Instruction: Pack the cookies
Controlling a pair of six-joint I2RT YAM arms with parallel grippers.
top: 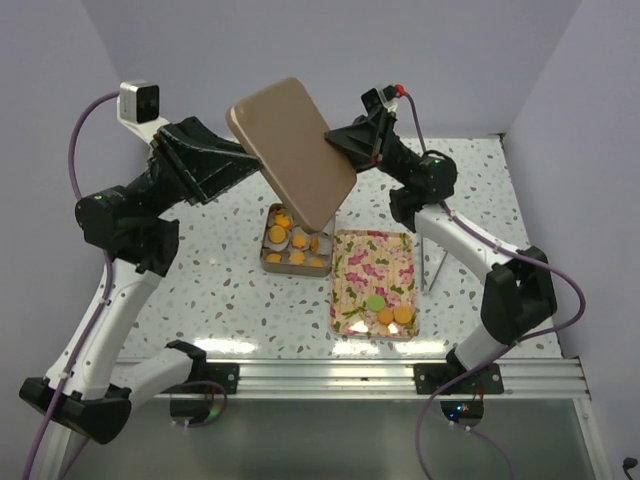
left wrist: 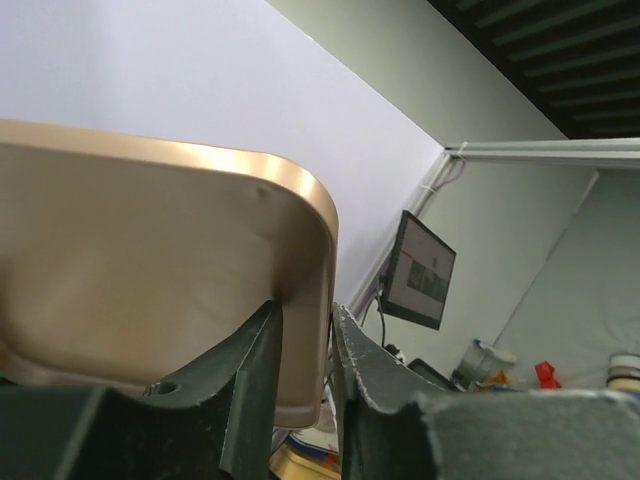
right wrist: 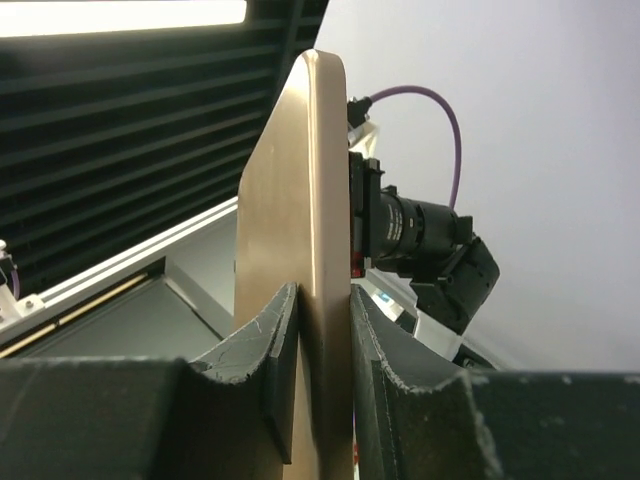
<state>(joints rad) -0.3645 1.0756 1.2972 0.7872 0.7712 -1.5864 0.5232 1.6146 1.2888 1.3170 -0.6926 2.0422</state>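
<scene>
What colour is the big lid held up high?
The lid is shiny golden tan, clearest in the top external view.

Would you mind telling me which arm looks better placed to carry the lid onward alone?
Right, probably: the right end effector pinches the lid from both sides with no gap, whereas the left end effector shows a sliver of space beside the rim.

A robotics lab: plain booth walls (top: 300, 40), aluminium rail (top: 400, 375), monitor (left wrist: 420, 272), mounted camera (right wrist: 420, 225).
</scene>
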